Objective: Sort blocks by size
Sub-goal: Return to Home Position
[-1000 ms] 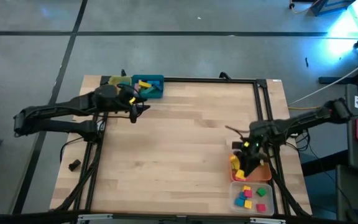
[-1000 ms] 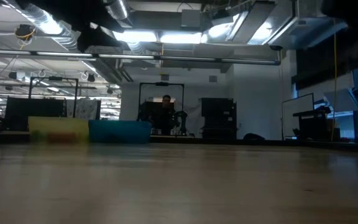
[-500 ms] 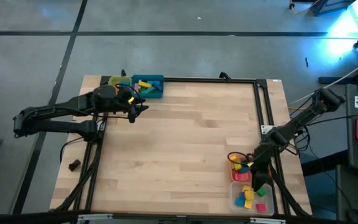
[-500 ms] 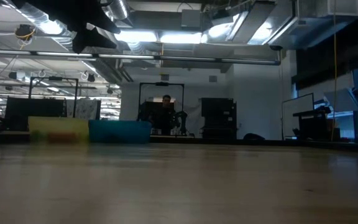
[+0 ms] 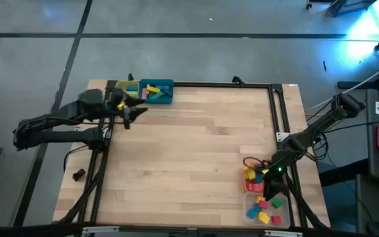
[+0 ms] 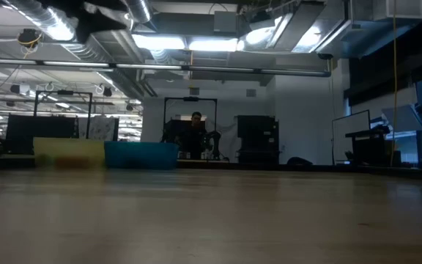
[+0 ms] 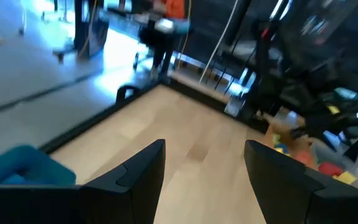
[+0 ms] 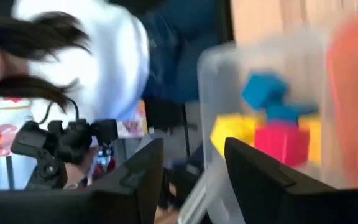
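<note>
Blocks (image 5: 264,209) lie in trays at two counter (image 5: 196,151) corners (none loose, as far as we see). Left tool (image 5: 131,113) beside teal tray (image 5: 168,84), right tool (image 5: 273,189) by clear tray (image 5: 287,220); both spread, empty. Sorting looks unfinished, we judge.

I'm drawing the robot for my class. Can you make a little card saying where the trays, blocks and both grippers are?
Far left corner: yellow plastic tray, teal plastic tray holding longer blocks
Near right corner: orange plastic tray, clear plastic tray holding small yellow, pink and blue cubes
Left gripper: open, empty, by the yellow tray
Right gripper: open, empty, over those two trays
Nearby: a person in a white top
</note>
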`<action>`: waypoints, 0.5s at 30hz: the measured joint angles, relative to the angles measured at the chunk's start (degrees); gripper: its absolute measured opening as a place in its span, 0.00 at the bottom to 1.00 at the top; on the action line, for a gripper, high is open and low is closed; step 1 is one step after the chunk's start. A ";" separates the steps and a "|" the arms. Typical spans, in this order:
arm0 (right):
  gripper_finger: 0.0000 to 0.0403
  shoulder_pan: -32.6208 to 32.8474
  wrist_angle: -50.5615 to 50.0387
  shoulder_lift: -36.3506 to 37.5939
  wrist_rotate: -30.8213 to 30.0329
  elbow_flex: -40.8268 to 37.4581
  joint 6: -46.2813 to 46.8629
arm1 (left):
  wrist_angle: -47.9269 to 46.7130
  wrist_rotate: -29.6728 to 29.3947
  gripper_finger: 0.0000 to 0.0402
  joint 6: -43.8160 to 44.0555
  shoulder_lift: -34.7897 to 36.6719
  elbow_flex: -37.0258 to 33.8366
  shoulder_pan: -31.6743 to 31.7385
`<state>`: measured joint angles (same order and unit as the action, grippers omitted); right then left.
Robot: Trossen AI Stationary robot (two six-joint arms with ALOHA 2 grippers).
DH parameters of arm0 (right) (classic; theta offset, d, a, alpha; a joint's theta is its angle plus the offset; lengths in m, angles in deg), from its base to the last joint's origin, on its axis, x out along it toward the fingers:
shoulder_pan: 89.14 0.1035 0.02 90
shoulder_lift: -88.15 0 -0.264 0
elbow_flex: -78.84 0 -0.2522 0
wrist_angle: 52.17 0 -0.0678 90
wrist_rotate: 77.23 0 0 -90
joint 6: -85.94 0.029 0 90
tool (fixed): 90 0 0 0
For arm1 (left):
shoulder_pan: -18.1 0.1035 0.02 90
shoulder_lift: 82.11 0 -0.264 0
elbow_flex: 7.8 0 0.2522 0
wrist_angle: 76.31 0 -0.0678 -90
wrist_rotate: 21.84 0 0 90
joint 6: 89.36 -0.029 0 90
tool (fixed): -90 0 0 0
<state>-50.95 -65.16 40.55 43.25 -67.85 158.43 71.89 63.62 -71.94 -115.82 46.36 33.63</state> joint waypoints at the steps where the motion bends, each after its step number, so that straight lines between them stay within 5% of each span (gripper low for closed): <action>1: 0.43 -0.83 0.44 0.77 -0.71 0.00 -1.42 | -0.63 0.00 0.52 -0.70 1.97 0.00 0.00; 9: 0.43 -10.67 0.95 10.10 -7.87 0.00 -16.92 | -11.97 -0.17 0.52 -4.45 17.15 -0.36 0.00; 15: 0.43 -19.96 0.62 18.09 -11.28 0.00 -32.74 | -12.39 -0.10 0.52 -4.57 23.32 -7.92 0.00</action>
<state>-70.91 -64.54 58.65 31.97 -67.85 125.69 59.51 63.51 -76.51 -92.50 38.44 33.63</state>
